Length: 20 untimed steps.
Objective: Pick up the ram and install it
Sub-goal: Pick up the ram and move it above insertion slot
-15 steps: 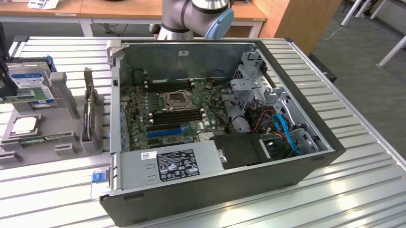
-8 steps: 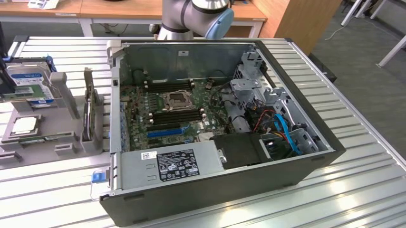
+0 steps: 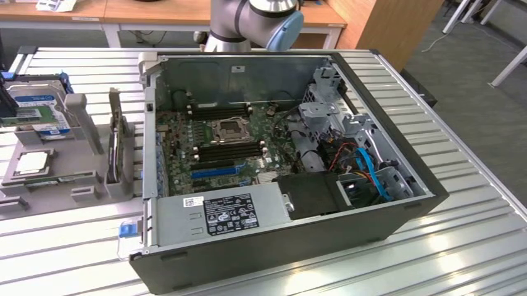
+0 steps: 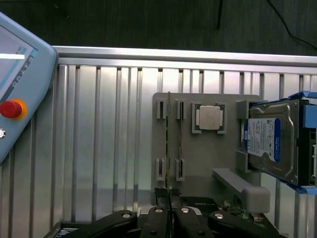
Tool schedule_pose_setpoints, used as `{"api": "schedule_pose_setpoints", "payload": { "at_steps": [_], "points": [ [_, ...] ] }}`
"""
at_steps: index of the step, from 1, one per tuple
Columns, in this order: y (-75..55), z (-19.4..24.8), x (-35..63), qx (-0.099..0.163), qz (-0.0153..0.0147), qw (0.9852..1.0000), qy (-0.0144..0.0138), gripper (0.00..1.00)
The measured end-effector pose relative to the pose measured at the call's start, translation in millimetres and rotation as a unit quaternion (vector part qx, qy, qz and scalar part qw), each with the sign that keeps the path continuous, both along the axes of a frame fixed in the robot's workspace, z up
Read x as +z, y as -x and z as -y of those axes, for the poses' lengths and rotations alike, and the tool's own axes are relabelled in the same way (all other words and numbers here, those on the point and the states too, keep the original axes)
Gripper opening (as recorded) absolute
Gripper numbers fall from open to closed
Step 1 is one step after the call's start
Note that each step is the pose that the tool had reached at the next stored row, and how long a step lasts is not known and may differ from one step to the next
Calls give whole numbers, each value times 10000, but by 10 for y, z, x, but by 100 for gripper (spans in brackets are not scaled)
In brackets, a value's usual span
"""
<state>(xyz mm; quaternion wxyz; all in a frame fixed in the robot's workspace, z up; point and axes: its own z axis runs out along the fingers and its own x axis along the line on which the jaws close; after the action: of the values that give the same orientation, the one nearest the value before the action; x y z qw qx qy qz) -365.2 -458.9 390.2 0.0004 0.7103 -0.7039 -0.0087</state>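
**Gripper poised over parts holder, ram held**
The gripper (image 4: pixel 169 220), jaws pinched nearly shut on the ram, hung above the grey holder (image 4: pixel 208 163). There another ram (image 4: pixel 168 131) stick stood on edge beside the processor (image 4: pixel 208 118). In the computer case (image 3: pixel 272 259), the memory slots (image 3: pixel 218 111) looked empty, so only the pickup was done.

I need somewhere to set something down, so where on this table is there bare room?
Bare slats lie on the table at the exterior view's right of the computer case, and between the grey holder and the pendant. The holder is crowded with the other ram stick, processor and hard drive.
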Motion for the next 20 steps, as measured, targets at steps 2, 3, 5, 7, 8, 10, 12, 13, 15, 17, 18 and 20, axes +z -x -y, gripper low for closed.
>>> {"api": "schedule_pose_setpoints", "payload": {
  "at_steps": [2, 3, 5, 7, 8, 10, 12, 13, 15, 17, 18, 20],
  "points": [
    [0, 0, 0, 0, 0, 10000, 0, 12],
    [0, 0, 0, 0, 0, 10000, 0, 12],
    [-12, 1, 3, 2, -2, 10000, 2, 12],
    [-51, 0, 1, 0, -1, 10000, 0, 12],
    [-76, 0, 1, 0, -2, 10000, 1, 12],
    [-126, 0, 1, 0, -3, 10000, 1, 12],
    [-176, 0, 1, 0, -4, 10000, 0, 12],
    [-199, 0, 0, 0, -4, 10000, 0, 12],
    [-247, 0, 0, 0, -4, 10000, 0, 12],
    [-293, 0, 1, 0, -5, 10000, 1, 12],
    [-315, 0, 1, 0, -6, 10000, 1, 12],
    [-359, 0, 1, 0, -6, 10000, 0, 12]
  ]
}}
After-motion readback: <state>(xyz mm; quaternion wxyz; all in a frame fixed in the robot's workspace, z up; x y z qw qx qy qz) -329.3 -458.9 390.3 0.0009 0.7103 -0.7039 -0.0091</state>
